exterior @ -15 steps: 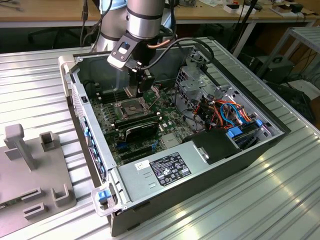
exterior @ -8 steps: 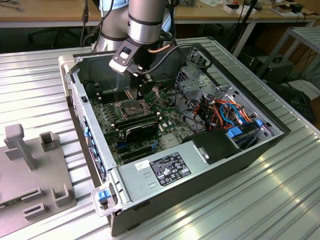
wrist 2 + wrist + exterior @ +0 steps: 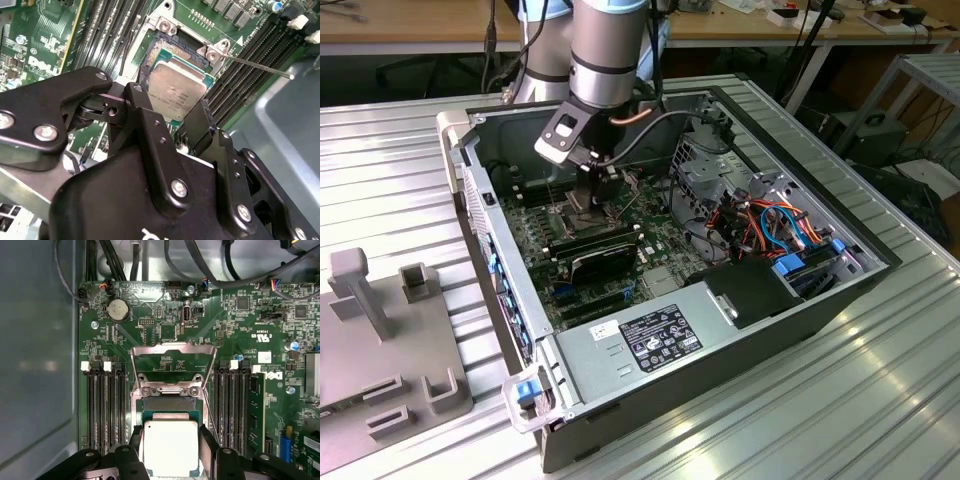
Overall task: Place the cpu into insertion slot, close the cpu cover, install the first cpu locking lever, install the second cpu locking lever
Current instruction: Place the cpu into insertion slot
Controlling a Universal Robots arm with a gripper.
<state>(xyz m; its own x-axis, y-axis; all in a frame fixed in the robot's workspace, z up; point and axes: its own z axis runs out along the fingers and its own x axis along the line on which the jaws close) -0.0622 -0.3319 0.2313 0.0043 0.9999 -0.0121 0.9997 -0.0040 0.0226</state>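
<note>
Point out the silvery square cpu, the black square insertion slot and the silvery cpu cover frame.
cpu [image 3: 170, 447], first wrist view, metal top centre.
insertion slot [image 3: 167, 404], first wrist view, exposed dark centre.
cpu cover [image 3: 172, 347], first wrist view, frame bar.

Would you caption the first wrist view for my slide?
Claw holds the cpu over the insertion slot, cpu cover raised.

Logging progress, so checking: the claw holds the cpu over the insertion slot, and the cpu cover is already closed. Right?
No. In the first wrist view the cpu cover stands open, flipped back away from the insertion slot. The rest holds: the claw grips the cpu over the slot.
</note>
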